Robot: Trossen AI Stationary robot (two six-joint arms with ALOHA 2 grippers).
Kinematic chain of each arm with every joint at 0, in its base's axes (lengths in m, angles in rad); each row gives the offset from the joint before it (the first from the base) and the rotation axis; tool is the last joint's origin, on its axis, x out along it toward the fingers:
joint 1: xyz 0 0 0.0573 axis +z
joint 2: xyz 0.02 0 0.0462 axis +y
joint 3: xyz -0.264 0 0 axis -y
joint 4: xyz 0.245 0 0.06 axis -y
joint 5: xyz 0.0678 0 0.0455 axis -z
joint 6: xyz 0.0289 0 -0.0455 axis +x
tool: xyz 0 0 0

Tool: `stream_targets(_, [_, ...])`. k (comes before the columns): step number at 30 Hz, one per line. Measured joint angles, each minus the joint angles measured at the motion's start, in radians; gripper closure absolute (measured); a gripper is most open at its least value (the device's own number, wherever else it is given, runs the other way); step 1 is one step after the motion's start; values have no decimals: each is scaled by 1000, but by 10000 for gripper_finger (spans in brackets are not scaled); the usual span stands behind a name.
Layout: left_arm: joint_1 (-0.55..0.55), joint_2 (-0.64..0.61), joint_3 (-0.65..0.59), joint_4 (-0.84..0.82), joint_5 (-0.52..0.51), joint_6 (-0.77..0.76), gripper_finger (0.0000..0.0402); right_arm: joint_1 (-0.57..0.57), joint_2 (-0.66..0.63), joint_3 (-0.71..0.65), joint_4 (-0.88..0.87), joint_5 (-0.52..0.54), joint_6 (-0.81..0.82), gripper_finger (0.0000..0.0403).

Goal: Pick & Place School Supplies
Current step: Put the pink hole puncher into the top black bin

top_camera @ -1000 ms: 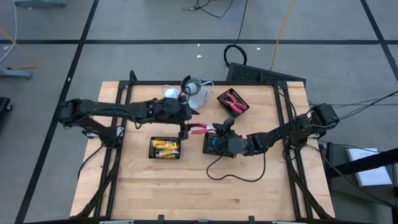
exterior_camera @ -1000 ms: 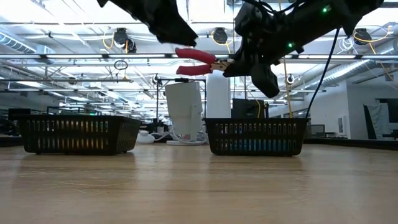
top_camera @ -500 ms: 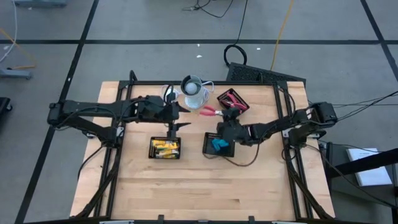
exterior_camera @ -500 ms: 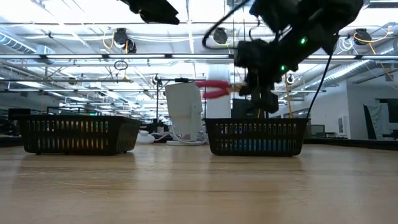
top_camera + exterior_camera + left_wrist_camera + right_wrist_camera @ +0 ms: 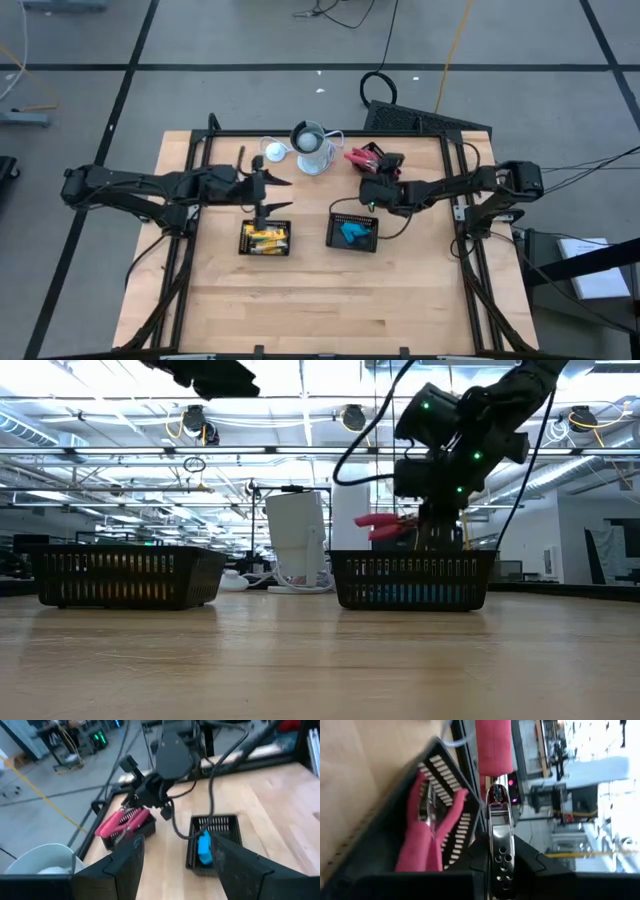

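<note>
My right gripper [image 5: 372, 172] is shut on a pair of red-handled pliers [image 5: 356, 157] above the far black mesh tray [image 5: 145, 826], where another red-handled pair [image 5: 427, 830] lies. My left gripper [image 5: 280, 195] is open and holds nothing. It hovers past the far side of the tray of yellow-and-black pieces [image 5: 265, 239]. A light-blue piece [image 5: 352, 232] lies in the middle tray [image 5: 353, 216]. The low view shows the held pliers [image 5: 385, 525] under the right gripper [image 5: 440, 470]. My right gripper pinches the pliers by their metal head [image 5: 499, 820] between its two fingers [image 5: 476, 856]. The fingers lie along the tool, slanting from the table's right toward its far-left. The red handles [image 5: 493, 745] stick out ahead of the fingers. The pliers are lifted clear, about level.
A pale grey cup [image 5: 312, 150] and a round white disc [image 5: 274, 150] stand at the far edge, left of the pliers tray. A black cable [image 5: 395, 225] hangs from the right arm beside the middle tray. Bare wood spreads across the near half of the table [image 5: 320, 300].
My right gripper has carried the pliers from mid-table, between the two arms, toward the far edge to above the far tray. My left gripper has drawn back from the pliers' handles toward the table's left.
</note>
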Motion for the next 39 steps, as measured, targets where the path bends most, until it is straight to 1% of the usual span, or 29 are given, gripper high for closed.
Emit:
stream_targets(3, [0, -53, -55, 60, 0, -16, 169, -12, -43, 0, -102, -2, 70, 372])
stream_targets(5, [0, -85, -83, 62, 0, -23, 169, -20, -76, 0, -156, -4, 116, 372])
stream_targets(8, [0, -113, -107, 78, 1, -33, 169, -44, -119, 0, -237, -57, 178, 372])
stream_targets(11, [0, -127, -113, 72, 5, -40, 169, -73, -140, 0, -273, -153, 222, 372])
stream_targets(14, [-2, -126, -113, 74, 13, -41, 169, -92, -139, 0, -327, -184, 243, 372])
stream_targets(19, [-2, -126, -113, 75, 14, -41, 169, -109, -138, 0, -352, -227, 265, 372])
stream_targets(23, [-2, -126, -113, 83, 14, -40, 169, -118, -138, 0, -350, -236, 263, 372])
stream_targets(26, [-2, -126, -113, 89, 14, -39, 169, -137, -118, -1, -351, -260, 258, 372])
stream_targets(30, [-2, -126, -113, 88, 14, -40, 169, -155, -91, -4, -347, -258, 255, 370])
stream_targets(32, [-4, -126, -113, 88, 15, -39, 169, -158, -76, -4, -344, -263, 251, 344])
stream_targets(36, [-11, -126, -113, 88, 14, -34, 169, -157, -69, -5, -309, -326, 233, 267])
stream_targets(39, [-14, -126, -113, 88, 12, -31, 169, -156, -70, -5, -293, -332, 238, 219])
